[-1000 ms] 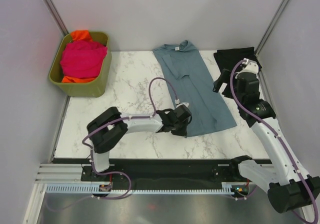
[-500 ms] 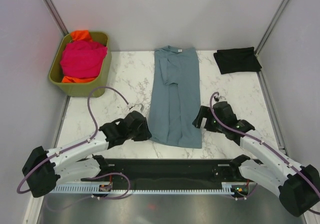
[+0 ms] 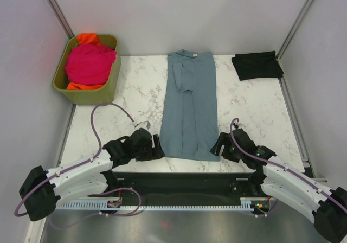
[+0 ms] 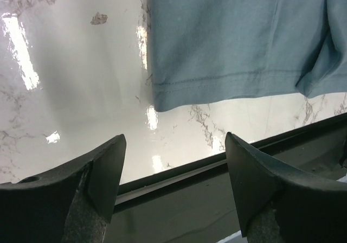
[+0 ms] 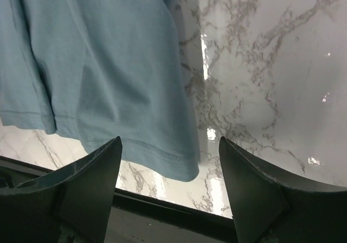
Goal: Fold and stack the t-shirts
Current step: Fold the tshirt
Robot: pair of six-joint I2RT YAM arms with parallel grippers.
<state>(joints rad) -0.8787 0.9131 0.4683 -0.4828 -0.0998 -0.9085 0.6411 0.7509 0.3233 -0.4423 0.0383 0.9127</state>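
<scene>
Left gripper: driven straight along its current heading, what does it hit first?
Likely the near hem corner of the blue-grey t-shirt; the open left gripper points at it across the table. Height unclear.

Slate blue-grey cloth t-shirt now straight, was diagonal; left gripper and right gripper pulled back beside its near hem.

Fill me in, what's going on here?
Both arms sit at the near hem of the slate blue-grey t-shirt, folded lengthwise mid-table. The left gripper and right gripper are open at its near corners, holding nothing. A black t-shirt lies folded far right; the pink t-shirt and orange t-shirt are in the olive bin.
</scene>
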